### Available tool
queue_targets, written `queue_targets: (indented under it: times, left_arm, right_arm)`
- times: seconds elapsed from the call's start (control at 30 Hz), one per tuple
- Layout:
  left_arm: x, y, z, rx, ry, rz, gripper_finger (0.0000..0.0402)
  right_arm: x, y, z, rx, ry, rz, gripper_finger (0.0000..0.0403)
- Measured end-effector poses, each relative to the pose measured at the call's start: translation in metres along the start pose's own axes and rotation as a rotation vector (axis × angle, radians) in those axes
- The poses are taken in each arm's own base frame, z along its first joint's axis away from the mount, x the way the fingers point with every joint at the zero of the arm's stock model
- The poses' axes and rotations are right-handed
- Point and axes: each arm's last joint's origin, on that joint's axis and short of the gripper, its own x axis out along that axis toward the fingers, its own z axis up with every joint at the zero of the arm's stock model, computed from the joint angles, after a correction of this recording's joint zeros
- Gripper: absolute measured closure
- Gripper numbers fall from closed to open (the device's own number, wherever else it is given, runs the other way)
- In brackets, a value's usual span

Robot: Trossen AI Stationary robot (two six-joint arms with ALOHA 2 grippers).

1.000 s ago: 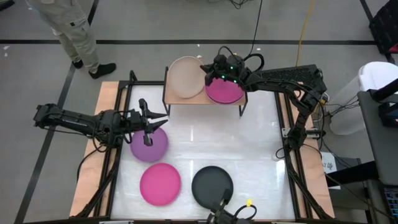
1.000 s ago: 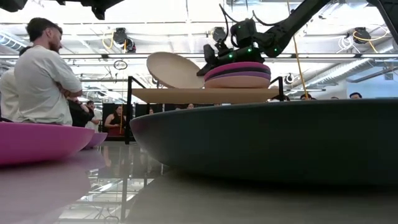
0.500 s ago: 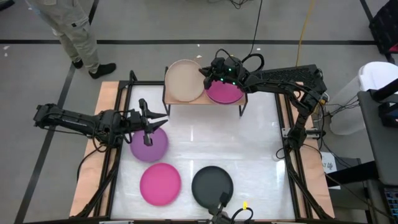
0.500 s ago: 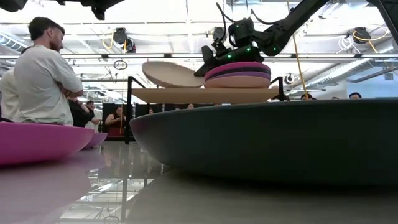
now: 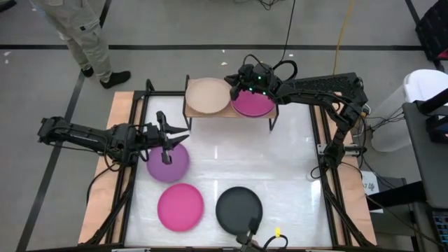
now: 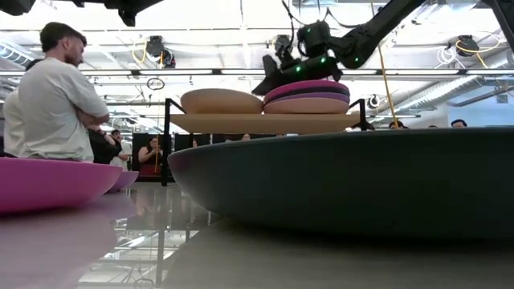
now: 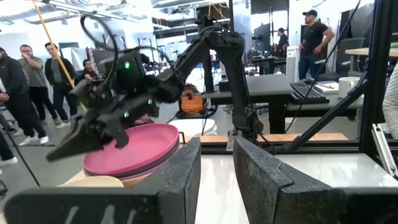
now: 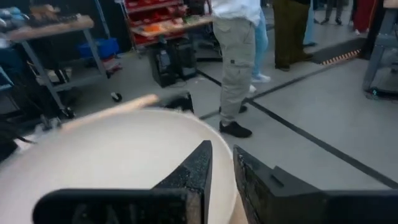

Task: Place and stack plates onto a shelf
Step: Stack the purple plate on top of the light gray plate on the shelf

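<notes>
The beige plate [image 5: 205, 96] lies flat on the left half of the wooden shelf [image 5: 210, 114], beside a stack topped by a hot pink plate [image 5: 253, 105]. In the low view the stack shows hot pink [image 6: 309, 85] over purple over salmon. My right gripper [image 5: 231, 84] is at the beige plate's right rim, between the plate and the stack. My left gripper [image 5: 178, 140] hovers, slightly open and empty, over the far edge of a purple plate [image 5: 168, 164] on the table. A hot pink plate [image 5: 180, 207] and a black plate [image 5: 239, 208] lie near the front edge. My right gripper has the beige plate's rim [image 8: 225, 163] on the side next to the stack, in the narrow gap between its two fingers, one finger over the plate's inside and one outside. The fingers slant down from the right [image 6: 259, 90]. The plate rests flat on the shelf board.
White tabletop [image 5: 245, 161] lies free between the shelf and the front plates. Wooden side strips and black frame rails [image 5: 129, 175] run along both sides. A person stands beyond the far left corner [image 5: 84, 35]; more people show behind the table [image 6: 56, 104].
My right gripper has lowered the beige plate: it stood tilted with its left edge high and its right rim at the stack, and it now lies flat on the shelf's left half. The gripper has stayed at the rim.
</notes>
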Motion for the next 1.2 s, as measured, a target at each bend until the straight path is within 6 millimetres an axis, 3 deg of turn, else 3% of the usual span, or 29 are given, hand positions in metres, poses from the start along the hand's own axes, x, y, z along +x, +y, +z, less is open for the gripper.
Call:
queue_targets:
  times: [0.2, 0.37, 0.53, 0.7, 0.83, 1.2]
  left_arm:
    - [0.000, 0.000, -0.003, 0.013, 0.033, -0.005, 0.0300]
    - [0.000, -0.001, -0.005, -0.021, 0.048, -0.007, 0.0300]
    - [0.000, -0.001, -0.005, -0.012, 0.047, -0.007, 0.0300]
    - [0.000, -0.001, -0.005, -0.011, 0.047, -0.007, 0.0300]
    - [0.000, -0.001, -0.005, -0.036, 0.047, -0.006, 0.0300]
    - [-0.002, -0.007, -0.008, -0.072, 0.088, -0.048, 0.0300]
  right_arm:
    - [-0.028, 0.018, 0.036, -0.020, -0.071, 0.223, 0.0351]
    - [-0.074, 0.042, 0.068, -0.097, -0.054, 0.369, 0.0351]
    - [-0.122, 0.065, 0.079, -0.212, -0.063, 0.364, 0.0351]
    - [-0.157, 0.073, 0.073, -0.251, -0.123, 0.316, 0.0351]
    - [-0.174, 0.072, 0.065, -0.256, -0.141, 0.271, 0.0351]
    - [-0.181, 0.068, 0.036, -0.206, -0.180, 0.256, 0.0351]
